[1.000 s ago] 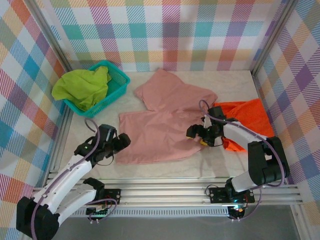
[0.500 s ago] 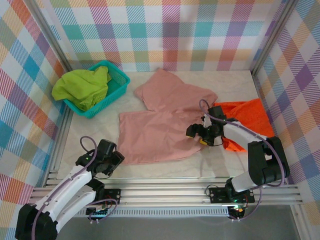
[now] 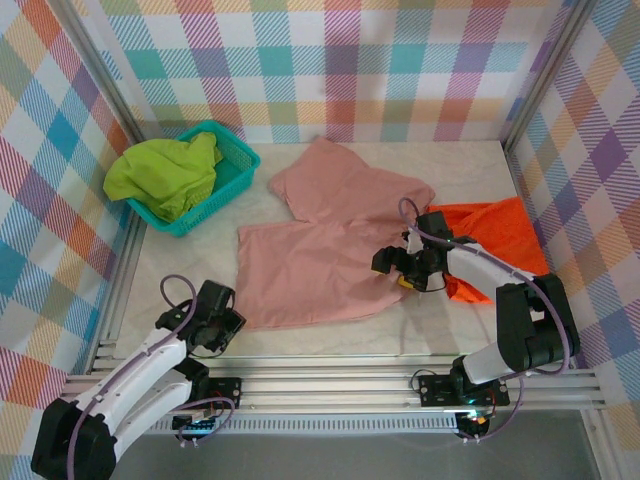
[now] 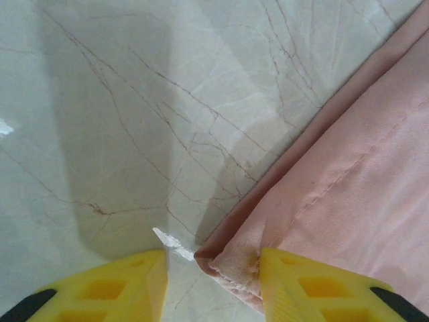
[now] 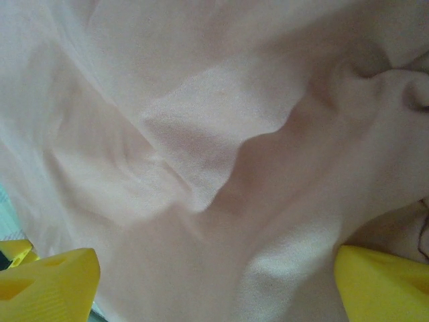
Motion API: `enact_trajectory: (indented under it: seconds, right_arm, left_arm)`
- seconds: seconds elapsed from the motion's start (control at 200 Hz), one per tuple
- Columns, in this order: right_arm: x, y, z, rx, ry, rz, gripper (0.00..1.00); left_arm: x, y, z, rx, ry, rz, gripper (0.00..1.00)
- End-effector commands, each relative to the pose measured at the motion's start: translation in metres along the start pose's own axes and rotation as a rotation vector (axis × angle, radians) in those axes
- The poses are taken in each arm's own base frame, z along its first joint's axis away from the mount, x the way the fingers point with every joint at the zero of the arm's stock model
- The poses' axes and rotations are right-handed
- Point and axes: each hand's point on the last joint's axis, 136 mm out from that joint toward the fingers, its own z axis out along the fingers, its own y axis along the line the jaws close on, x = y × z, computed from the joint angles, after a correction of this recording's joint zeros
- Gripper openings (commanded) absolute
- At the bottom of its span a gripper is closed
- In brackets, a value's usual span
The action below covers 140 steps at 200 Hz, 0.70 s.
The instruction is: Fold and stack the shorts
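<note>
My left pincer sat half-open around the pink shorts corner, right pincer wide open; such a shallow bite could've slipped off.

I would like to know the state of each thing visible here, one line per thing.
pink shorts: spread flat on the table, unfolded.
orange shorts: lying flat at the right of the pink ones.
green shorts: crumpled inside the basket.
basket: upright, holding the green shorts.
left fingers: open, around the pink shorts' near corner.
right fingers: wide open, over pink fabric.
</note>
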Motion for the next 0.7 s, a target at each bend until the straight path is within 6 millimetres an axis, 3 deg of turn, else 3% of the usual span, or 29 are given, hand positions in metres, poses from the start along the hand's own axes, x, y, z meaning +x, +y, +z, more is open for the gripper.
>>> enact_trajectory:
  seconds: [0.0, 0.22, 0.695]
  right_arm:
    - [0.003, 0.005, -0.002, -0.028, 0.000, 0.008, 0.90]
    - [0.004, 0.003, -0.001, -0.027, 0.005, 0.010, 0.90]
    - [0.007, 0.001, 0.002, -0.031, 0.012, 0.010, 0.90]
  left_arm:
    - [-0.009, -0.044, -0.003, 0.164, -0.024, 0.000, 0.40]
    - [-0.010, -0.052, -0.007, 0.175, -0.020, 0.011, 0.49]
    - [-0.018, -0.062, -0.022, 0.180, -0.050, 0.049, 0.49]
